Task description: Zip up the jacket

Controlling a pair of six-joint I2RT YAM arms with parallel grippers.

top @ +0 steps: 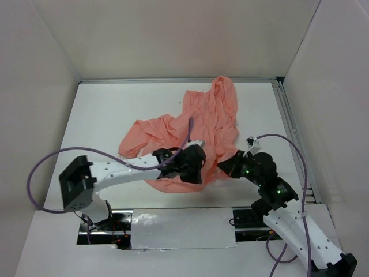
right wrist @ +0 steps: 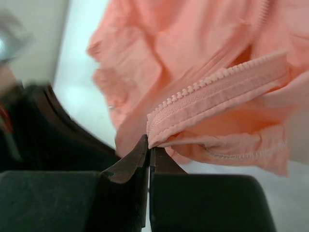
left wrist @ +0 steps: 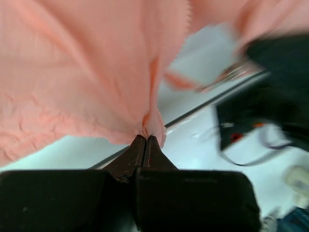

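Note:
The salmon-pink jacket [top: 196,124] lies crumpled on the white table, reaching from the middle to the far wall. My left gripper [top: 193,167] is shut on a pinch of the jacket's near hem; in the left wrist view the fabric [left wrist: 96,77] hangs from the closed fingertips [left wrist: 153,147]. My right gripper [top: 229,167] is shut on the jacket's edge just right of the left one. In the right wrist view it pinches the end of a zipper tape with pink teeth [right wrist: 217,89] at its tips [right wrist: 147,147].
White walls enclose the table on three sides. A metal rail [top: 291,133] runs along the table's right edge. The right arm shows dark and blurred in the left wrist view [left wrist: 270,96].

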